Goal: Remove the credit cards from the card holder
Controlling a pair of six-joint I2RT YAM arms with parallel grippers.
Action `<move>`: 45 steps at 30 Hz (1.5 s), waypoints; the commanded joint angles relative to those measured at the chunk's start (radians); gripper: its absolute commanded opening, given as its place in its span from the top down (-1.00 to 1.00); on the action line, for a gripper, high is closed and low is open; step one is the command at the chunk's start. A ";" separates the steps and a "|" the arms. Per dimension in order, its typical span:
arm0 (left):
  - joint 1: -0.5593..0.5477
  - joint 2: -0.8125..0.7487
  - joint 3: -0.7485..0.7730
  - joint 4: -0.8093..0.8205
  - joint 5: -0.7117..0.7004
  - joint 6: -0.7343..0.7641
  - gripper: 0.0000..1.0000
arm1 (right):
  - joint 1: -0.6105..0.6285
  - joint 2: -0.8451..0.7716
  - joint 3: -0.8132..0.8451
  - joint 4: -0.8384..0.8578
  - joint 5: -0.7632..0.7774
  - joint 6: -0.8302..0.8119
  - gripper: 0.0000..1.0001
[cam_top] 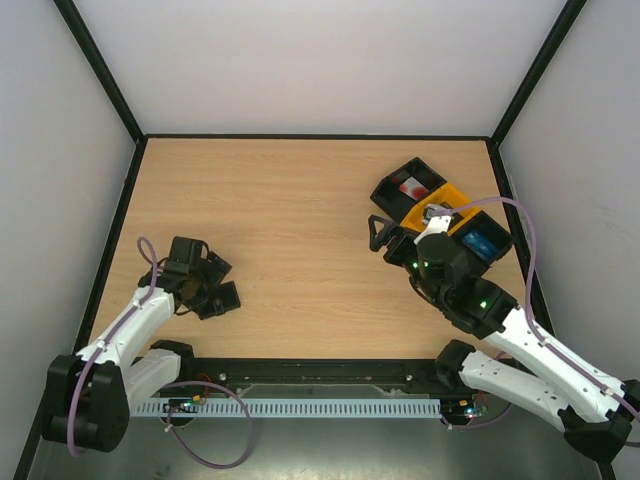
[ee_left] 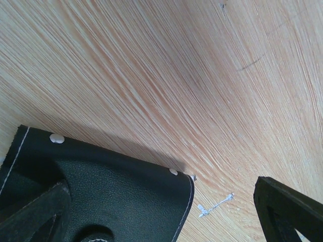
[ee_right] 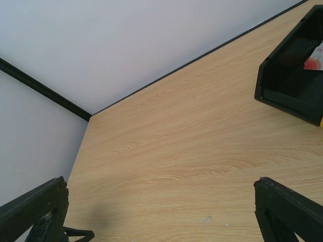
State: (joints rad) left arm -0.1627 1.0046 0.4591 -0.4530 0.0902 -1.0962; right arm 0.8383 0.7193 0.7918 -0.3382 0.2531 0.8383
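Just below wide-open left pincer: card holder, partly under one finger.

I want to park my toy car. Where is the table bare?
Bare wood fills the middle of the table, between the left hand and the right hand, up to the back wall. It is crowded on the right around the bins and on the left at the card holder.

Black grained leather-look card holder, smooth matt wood-grain table
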 commanded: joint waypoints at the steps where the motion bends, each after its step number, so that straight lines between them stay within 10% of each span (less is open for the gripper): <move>1: -0.037 0.025 -0.065 0.027 0.051 -0.059 -0.99 | 0.007 0.007 -0.022 0.004 0.002 0.004 -0.96; 9: -0.221 0.051 0.011 0.109 0.050 -0.168 -0.98 | 0.007 0.012 -0.014 -0.001 -0.002 -0.007 -0.95; 24: -0.221 -0.066 0.086 -0.152 -0.217 -0.075 -0.98 | 0.006 0.004 -0.046 0.006 -0.036 -0.007 -0.95; 45: -0.518 0.141 -0.034 0.422 -0.080 -0.232 -0.92 | 0.006 -0.021 -0.106 0.047 -0.135 -0.051 -0.96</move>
State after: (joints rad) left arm -0.6086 1.0409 0.3885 -0.2359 -0.0044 -1.2942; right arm 0.8383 0.7013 0.7052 -0.3206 0.1440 0.8070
